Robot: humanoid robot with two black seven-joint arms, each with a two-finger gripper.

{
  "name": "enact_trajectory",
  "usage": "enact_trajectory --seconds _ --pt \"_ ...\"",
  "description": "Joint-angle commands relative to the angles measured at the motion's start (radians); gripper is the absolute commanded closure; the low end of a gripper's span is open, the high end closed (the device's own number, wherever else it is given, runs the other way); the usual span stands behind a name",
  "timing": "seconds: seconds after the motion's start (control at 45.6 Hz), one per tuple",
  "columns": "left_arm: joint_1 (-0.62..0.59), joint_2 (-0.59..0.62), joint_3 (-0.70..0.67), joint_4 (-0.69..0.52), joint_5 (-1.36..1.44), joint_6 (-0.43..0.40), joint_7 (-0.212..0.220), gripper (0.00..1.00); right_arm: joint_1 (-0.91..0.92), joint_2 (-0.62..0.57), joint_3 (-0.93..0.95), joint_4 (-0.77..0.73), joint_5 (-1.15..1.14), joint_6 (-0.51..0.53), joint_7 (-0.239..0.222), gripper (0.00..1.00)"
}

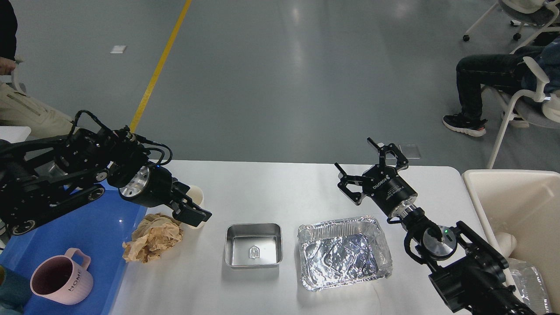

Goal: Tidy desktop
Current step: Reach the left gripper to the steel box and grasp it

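The white desktop (pixel 271 183) carries a crumpled brown paper (pixel 153 238), a white paper cup (pixel 197 193), a small steel tray (pixel 253 245) and a crinkled foil tray (pixel 343 253). My left gripper (pixel 194 214) reaches in from the left and hangs right in front of the cup, hiding most of it, just right of the brown paper. Its fingers look like one dark block, so its state is unclear. My right gripper (pixel 353 154) is open and empty, raised above the far edge of the desktop behind the foil tray.
A blue plastic tray (pixel 65 227) on the left holds a pink mug (pixel 61 278). A cream bin (pixel 516 210) stands at the right of the desktop. People sit and stand on the grey floor beyond, far left and far right.
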Motion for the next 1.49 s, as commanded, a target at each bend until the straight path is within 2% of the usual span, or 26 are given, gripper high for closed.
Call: enact_trajectory --seconds 0.0,0.263,0.46,0.591,0.898,0.964,1.051,1.358,1.468 --pt "0.006 -0.101 0.008 0.033 0.042 0.0 0.0 0.03 -0.002 -0.001 0.002 0.005 0.0 0.0 0.0 0.0" --pt "-0.018 -0.238 0.108 0.08 0.205 0.02 -0.03 0.03 -0.011 -0.001 0.005 0.011 0.0 0.001 0.0 0.0" --pt "-0.018 -0.339 0.132 0.085 0.222 0.029 -0.032 0.03 -0.011 0.0 0.005 0.013 0.0 0.001 0.0 0.0" --pt "-0.044 -0.388 0.206 0.09 0.222 0.029 -0.033 0.03 -0.011 0.0 0.006 0.013 0.0 0.001 0.0 0.0" --pt "-0.054 -0.454 0.332 0.128 0.246 0.029 -0.036 0.04 -0.017 -0.001 0.008 0.027 0.0 0.001 0.0 0.0" --pt "-0.048 -0.477 0.338 0.154 0.254 0.034 -0.053 0.05 -0.019 -0.001 0.009 0.028 0.0 0.001 0.0 0.0" --pt "-0.043 -0.5 0.343 0.195 0.257 0.053 -0.072 0.06 -0.019 -0.003 0.011 0.028 0.0 0.003 0.0 0.0" --pt "-0.04 -0.569 0.399 0.306 0.257 0.115 -0.076 0.07 -0.02 -0.003 0.015 0.028 0.003 0.005 0.0 0.0" --pt "-0.038 -0.592 0.402 0.327 0.258 0.127 -0.078 0.1 -0.02 -0.003 0.015 0.028 0.003 0.005 0.0 0.0"
